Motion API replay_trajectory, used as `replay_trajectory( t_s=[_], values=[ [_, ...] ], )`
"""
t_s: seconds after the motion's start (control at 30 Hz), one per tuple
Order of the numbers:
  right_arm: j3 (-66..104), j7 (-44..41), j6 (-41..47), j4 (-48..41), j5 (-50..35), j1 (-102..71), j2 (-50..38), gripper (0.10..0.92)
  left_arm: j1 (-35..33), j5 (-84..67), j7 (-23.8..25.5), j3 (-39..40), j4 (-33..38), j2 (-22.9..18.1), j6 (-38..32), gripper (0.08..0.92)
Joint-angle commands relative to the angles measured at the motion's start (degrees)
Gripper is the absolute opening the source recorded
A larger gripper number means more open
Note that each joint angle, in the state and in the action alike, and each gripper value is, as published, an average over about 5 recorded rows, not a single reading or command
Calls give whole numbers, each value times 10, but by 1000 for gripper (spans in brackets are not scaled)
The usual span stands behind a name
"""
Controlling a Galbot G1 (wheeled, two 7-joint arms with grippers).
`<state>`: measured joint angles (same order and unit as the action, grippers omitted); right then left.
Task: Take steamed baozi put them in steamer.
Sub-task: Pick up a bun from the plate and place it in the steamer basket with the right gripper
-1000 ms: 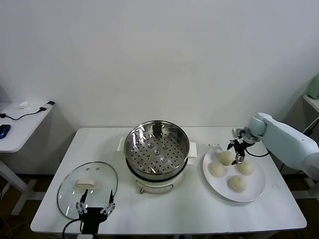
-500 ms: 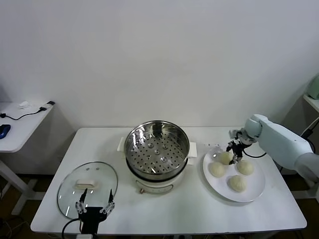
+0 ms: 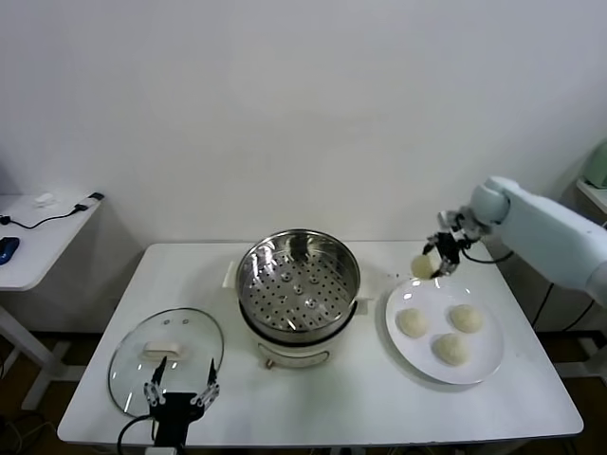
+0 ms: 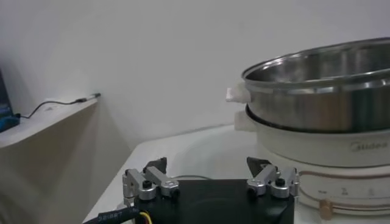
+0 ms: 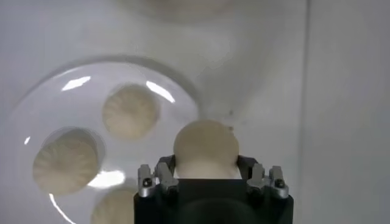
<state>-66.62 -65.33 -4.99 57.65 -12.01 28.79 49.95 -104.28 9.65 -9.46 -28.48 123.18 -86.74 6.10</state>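
Observation:
My right gripper (image 3: 434,262) is shut on one cream-white baozi (image 3: 422,266) and holds it in the air above the plate's far left edge, right of the steamer. In the right wrist view the baozi (image 5: 205,148) sits between the fingers. Three more baozi (image 3: 413,322) (image 3: 465,318) (image 3: 450,349) lie on the white plate (image 3: 484,365). The steamer (image 3: 299,284), a shiny steel pot with a perforated tray on a white base, stands mid-table with nothing in it. My left gripper (image 3: 180,393) is open, parked at the table's front edge by the lid.
A round glass lid (image 3: 166,355) with a white knob lies at the front left of the table. A side table (image 3: 38,237) with a cable stands to the far left. The steamer's side (image 4: 317,109) shows at the right of the left wrist view.
My right gripper closed on the back baozi on the plate and lifted it up and slightly left. The plate now holds three. The left arm has not moved.

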Motion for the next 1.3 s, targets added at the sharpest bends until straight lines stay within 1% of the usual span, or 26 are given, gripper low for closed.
replay_trajectory(
  t_s=[0.03,0.17,0.23,0.3,0.4,0.47,0.77,0.87,1.0,1.3],
  values=[
    [-98,-10,-30,165,-73,184,1,670,3,1,-1,3,5,2,-1,823],
    [-141,20,-69,262,-105,216,47,672,7,1,-1,3,5,3,-1,823],
    [-153,36,-108,282,-87,212,74,673,8,1,-2,3,5,3,-1,823],
    [-154,52,-166,274,-39,194,104,673,8,1,-2,3,6,3,-1,823],
    [-143,68,-245,220,56,154,145,676,7,0,-3,4,8,3,-1,823],
    [-133,80,-276,179,115,123,167,678,6,0,-4,4,10,3,-1,823],
    [-76,126,-345,25,295,-7,238,679,-2,0,-9,2,18,5,-3,823],
    [-53,138,-355,-23,326,-35,252,679,-5,1,-9,3,20,6,-3,823],
    [-26,161,-362,-67,352,-60,270,677,-6,1,-11,3,21,7,-3,823],
    [1,179,-372,-143,370,-82,317,682,-5,1,-14,3,21,7,-5,823]
  ],
)
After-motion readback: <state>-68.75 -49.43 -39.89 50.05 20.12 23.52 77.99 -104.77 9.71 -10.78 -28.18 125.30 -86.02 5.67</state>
